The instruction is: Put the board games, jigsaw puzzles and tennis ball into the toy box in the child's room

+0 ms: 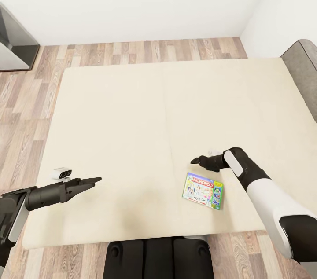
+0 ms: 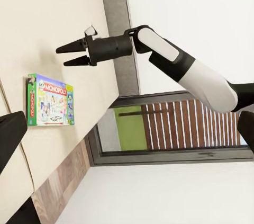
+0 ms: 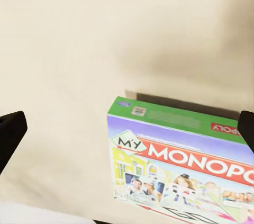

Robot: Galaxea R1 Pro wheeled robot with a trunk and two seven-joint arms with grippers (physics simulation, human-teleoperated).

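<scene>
Right end effector (image 1: 197, 161), jaws spread wide, hovers above the flat green-edged Monopoly game box (image 1: 203, 190) at lower right of the cream bed (image 1: 132, 116), seemingly lining up a grasp

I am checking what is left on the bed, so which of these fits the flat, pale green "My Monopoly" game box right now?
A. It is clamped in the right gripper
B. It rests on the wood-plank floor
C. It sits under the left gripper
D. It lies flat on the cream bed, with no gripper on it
D: the flat, pale green "My Monopoly" game box lies on the cream bed, with the open right gripper hovering apart from it.
</scene>
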